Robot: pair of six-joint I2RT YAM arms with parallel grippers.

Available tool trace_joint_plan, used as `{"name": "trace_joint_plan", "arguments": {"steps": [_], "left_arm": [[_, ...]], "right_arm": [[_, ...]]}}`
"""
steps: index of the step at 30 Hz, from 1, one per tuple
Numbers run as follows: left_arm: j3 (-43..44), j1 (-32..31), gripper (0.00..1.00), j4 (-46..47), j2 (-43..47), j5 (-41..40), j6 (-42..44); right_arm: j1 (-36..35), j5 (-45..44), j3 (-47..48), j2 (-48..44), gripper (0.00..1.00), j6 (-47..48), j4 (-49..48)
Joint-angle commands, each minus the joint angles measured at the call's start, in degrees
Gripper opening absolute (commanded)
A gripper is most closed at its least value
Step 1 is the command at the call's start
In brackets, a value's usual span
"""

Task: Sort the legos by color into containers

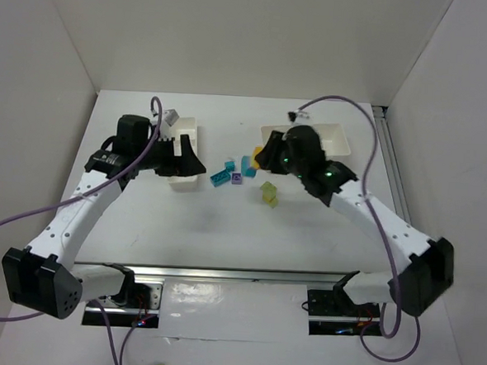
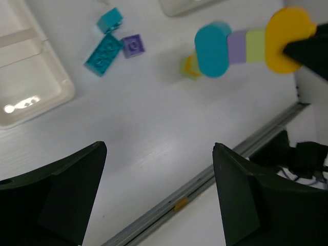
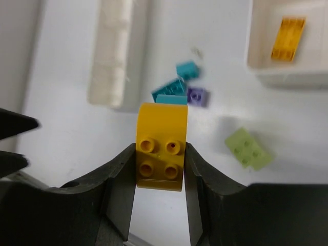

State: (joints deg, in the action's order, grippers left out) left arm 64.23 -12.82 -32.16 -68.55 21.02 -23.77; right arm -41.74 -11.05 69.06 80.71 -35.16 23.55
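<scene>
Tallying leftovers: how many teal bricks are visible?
3: large teal brick, small teal brick by the purple brick; teal piece in the stack the right gripper holds. Others possibly hidden.

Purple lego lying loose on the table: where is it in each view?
Top external: purple lego mid-frame, just above centre.
Left wrist: upper left.
Right wrist: centre, above-right of the gripped lego stack, at.
Shared landmark: long teal brick, just left of it in every view.

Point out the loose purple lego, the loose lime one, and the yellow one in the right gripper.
loose purple lego [image 2: 133, 45], left wrist view, top face.
loose lime lego [image 3: 248, 148], right wrist view, top face.
yellow lego [image 3: 160, 154], right wrist view, studded face.
</scene>
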Motion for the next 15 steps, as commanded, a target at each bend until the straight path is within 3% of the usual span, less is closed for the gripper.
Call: {"name": "trace_joint_plan", "arguments": {"steps": [1,2,6,10,15], "left_arm": [[0.99,1.39,0.94,8.94,-0.09,18.50,0.22],[0.99,2.09,0.94,10.44,-0.78,24.54,-1.00],[-1.12,2.10,0.94,20.01,-4.02,40.65,-2.16],[-0.94,2.10,0.95,22.48,-8.96,47.44,-2.15],[-5.15,2.62,0.97,35.75,-9.67,54.75,-7.33]], "right_arm": [[8.65,20.94,-4.62,-8.62,0.23,10.10,-16.33],[10.17,28.72,-5.16,-9.94,0.23,10.89,-17.30],[15.27,44.60,-5.69,-9.35,0.25,11.43,-19.33],[15.90,53.93,-6.30,-9.34,0.25,10.81,-23.98],[17.12,62.10,-6.30,-9.34,0.25,7.83,-26.44]]}}
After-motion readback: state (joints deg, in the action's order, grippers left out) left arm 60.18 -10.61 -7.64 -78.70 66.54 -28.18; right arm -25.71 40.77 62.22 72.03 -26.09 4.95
